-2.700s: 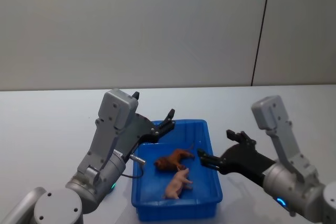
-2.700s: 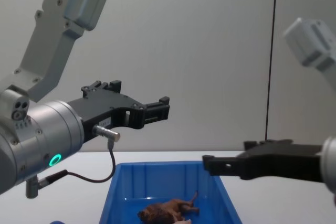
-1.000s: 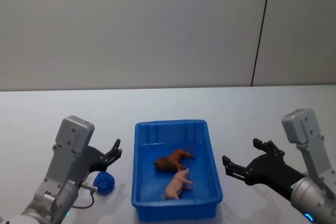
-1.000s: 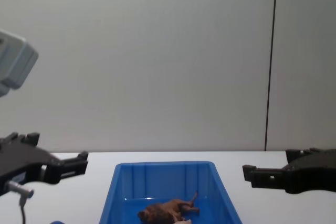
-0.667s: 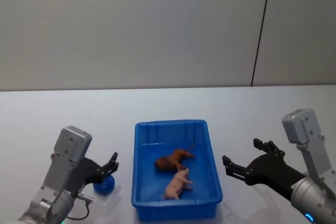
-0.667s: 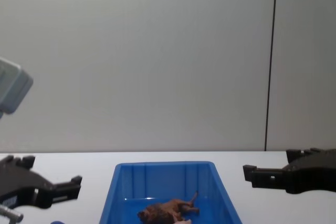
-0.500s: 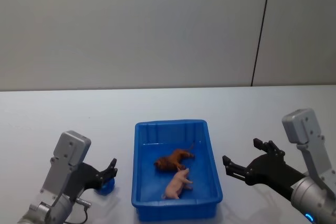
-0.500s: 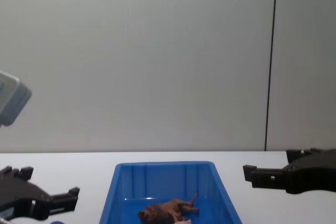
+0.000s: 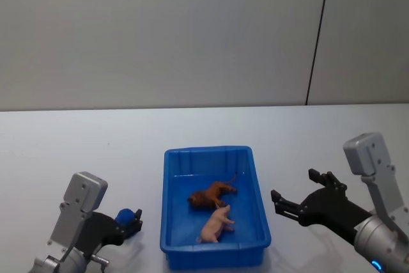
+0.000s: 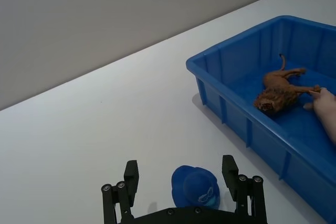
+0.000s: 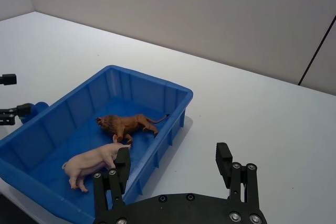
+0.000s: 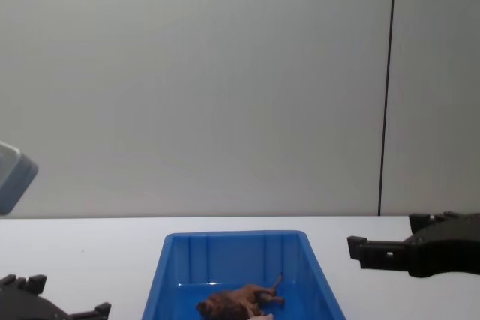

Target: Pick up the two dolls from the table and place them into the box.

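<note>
In the head view we see the blue box (image 9: 215, 204) at lower centre of the frame on the white desk (image 9: 192, 129). Inside it lie both dolls: the brown lion (image 9: 211, 194) across the middle and the pink pig (image 9: 217, 222) just below it, the two touching or nearly so. Our left hand (image 9: 135, 220) sits at the lower left, close to the box's left wall, its fingers spread on either side of a small blue object (image 9: 126, 218) on the desk. Our right hand (image 9: 291, 199) hangs at the lower right, apart from the box, fingers spread and holding nothing.

In the left wrist view the left hand (image 10: 181, 176) has its two fingers parted, with the small blue object (image 10: 195, 187) lying between them on the desk (image 10: 105, 119). The box (image 10: 252, 108) fills the right side of the frame, the lion (image 10: 278, 88) on its floor and a part of the pig (image 10: 326, 113) at the right edge.

In the right wrist view the right hand (image 11: 173, 165) is open over bare desk (image 11: 262, 119), beside the box (image 11: 89, 140). The lion (image 11: 128, 124) lies in the middle of the box, the pig (image 11: 94, 162) below it.

In the chest view the box (image 12: 234, 271) stands at bottom centre with the lion (image 12: 238, 299) inside. The right hand (image 12: 360, 250) comes in from the right edge; here we cannot tell how its fingers stand. The left hand (image 12: 94, 310) shows at the bottom left corner.
</note>
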Controlling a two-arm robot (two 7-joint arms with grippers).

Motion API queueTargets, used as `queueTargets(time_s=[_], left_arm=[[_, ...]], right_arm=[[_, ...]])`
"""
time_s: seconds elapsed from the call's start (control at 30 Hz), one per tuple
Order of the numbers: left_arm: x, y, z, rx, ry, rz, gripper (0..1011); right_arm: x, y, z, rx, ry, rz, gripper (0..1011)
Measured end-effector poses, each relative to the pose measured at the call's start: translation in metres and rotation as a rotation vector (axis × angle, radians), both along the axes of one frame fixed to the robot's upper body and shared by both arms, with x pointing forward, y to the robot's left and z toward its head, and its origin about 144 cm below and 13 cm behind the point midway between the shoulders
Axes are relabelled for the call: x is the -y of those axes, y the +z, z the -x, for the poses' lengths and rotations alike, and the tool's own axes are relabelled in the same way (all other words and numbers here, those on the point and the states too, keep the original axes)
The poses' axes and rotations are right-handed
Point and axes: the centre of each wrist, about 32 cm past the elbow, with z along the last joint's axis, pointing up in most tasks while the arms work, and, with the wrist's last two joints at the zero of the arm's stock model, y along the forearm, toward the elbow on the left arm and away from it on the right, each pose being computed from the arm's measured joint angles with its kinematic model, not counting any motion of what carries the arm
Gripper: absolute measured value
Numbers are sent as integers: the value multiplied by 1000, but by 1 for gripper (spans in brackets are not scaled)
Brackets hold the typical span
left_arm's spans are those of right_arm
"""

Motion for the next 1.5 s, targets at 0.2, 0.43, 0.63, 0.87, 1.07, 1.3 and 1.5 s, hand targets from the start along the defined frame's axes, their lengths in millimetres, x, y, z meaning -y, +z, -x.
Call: queueTargets(time_s=[0.2,0.43,0.63,0.87,1.07,1.3,1.5], left_arm=[[-2,-5,-1,-15,-16,26,1002],[-3,-12,-4,-34,-33,57,1002],[-4,-18,-5,-49,-38,78,1002],[-6,-23,-5,-61,-31,89,1002],[-8,-28,-5,-69,-21,93,1002],[-9,-32,-6,-74,-20,99,1002],[-10,-36,-8,-75,-26,101,969]], right_arm=[[0,0,0,0,0,0,1001],[0,0,0,0,0,0,1001],[0,0,0,0,0,0,1001],[0,0,0,0,0,0,1001],[0,0,0,0,0,0,1001],[0,0,0,0,0,0,1001],[0,0,0,0,0,0,1001]])
